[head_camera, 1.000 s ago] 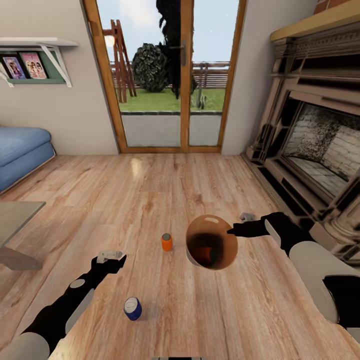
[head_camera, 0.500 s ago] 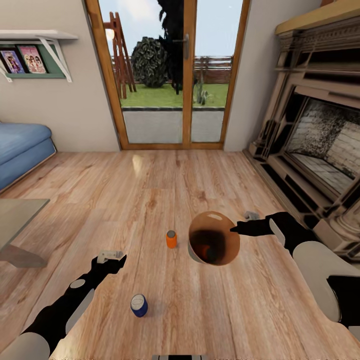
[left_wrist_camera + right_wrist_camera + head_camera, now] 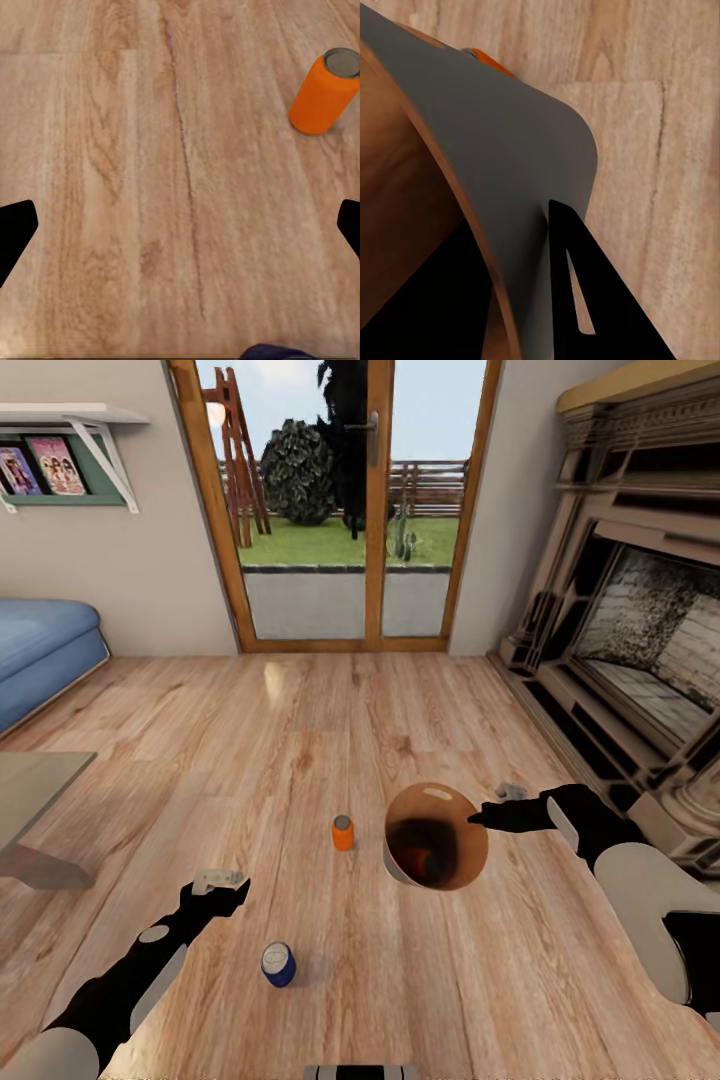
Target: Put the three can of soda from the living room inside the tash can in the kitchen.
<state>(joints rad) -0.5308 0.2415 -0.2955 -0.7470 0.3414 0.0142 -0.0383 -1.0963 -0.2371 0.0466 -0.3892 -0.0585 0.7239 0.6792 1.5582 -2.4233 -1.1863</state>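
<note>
1. Two glass doors [image 3: 345, 510] close the far wall; a fireplace [image 3: 640, 640] lines the right, and a sofa [image 3: 40, 650] and grey bench [image 3: 30, 790] sit left.
2. Plank floor [image 3: 300, 740] lies open between them.
3. Bin [image 3: 436, 837], grey with a tan inside and rim, is tilted mouth toward the camera, an orange can [image 3: 420, 857] inside; the right pincer [image 3: 480, 820] is clenched on its rim.
4. Left pincer [image 3: 235, 885] hangs released above the floor.
5. Orange can [image 3: 343, 833] stands upright just left of the bin.
6. Blue can [image 3: 278, 964] sits nearest the robot.
</note>
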